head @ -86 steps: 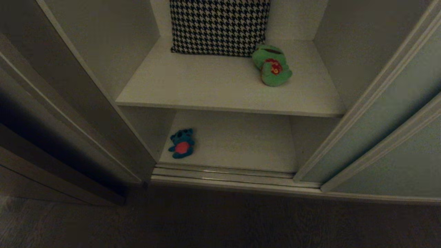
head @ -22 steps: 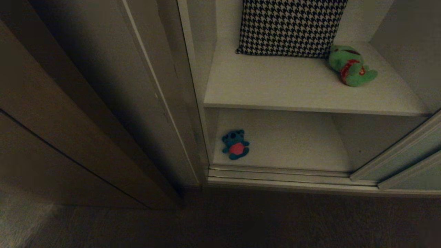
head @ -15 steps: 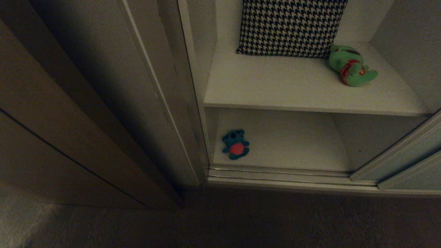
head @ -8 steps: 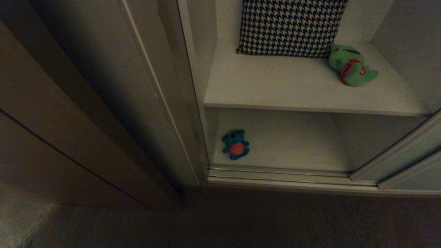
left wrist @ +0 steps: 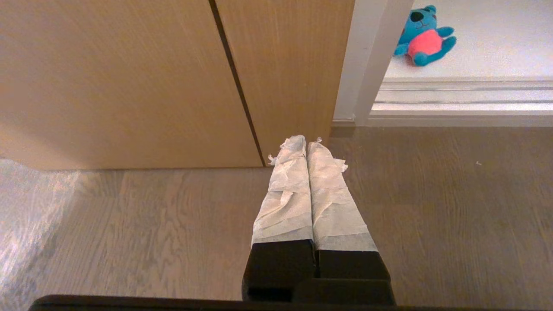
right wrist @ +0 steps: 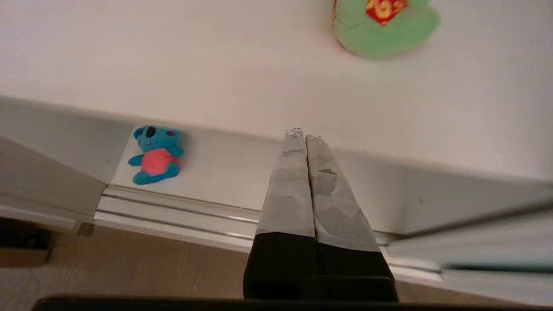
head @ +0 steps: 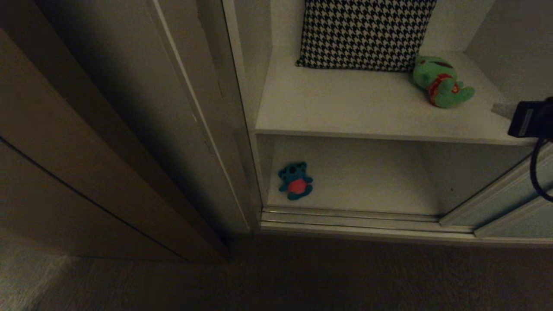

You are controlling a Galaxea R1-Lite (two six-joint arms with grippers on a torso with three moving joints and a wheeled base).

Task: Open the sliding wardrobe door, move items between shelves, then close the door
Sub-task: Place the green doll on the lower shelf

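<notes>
The wardrobe stands open in the head view. A green frog (head: 440, 82) lies on the upper shelf (head: 345, 108), beside a houndstooth cushion. The teal-blue bear (head: 295, 181) lies on the lower shelf (head: 367, 181), near its left wall. The sliding wardrobe door (head: 510, 198) is pushed to the right. My right gripper (right wrist: 303, 134) is shut and empty, level with the upper shelf's front edge, with the frog (right wrist: 382, 26) beyond it and the bear (right wrist: 155, 155) below to one side. My left gripper (left wrist: 306, 142) is shut and empty, low over the floor.
The cushion (head: 363, 34) leans against the back of the upper shelf. Dark brown panelling (head: 65, 151) fills the left. A double floor track (head: 345, 218) runs below the opening. A black part of my right arm (head: 530, 119) shows at the right edge.
My right arm has risen and its black part now shows at the head view's right edge. The camera moved earlier, so the wardrobe sits further right. The toys have not moved.
</notes>
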